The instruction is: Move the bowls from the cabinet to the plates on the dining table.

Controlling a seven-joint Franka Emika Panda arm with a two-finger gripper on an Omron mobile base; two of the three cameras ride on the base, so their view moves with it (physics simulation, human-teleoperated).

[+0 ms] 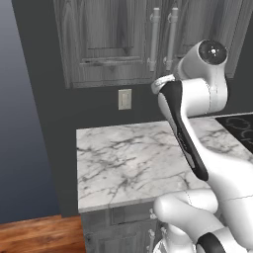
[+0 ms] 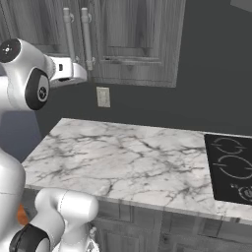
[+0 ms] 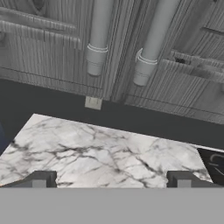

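Our hand (image 3: 111, 179), fingers apart and empty, faces the closed grey cabinet (image 3: 118, 48) at twelve o'clock above the marble surface (image 3: 105, 153).

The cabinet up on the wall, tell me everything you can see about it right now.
The cabinet is grey woodgrain with two panelled doors, both shut. Two long silver bar handles run upright side by side where the doors meet. It hangs on a dark wall above the marble counter, with a pale wall outlet just under its lower edge. The open end effector points toward the handles' lower ends without touching them. Nothing inside is visible.
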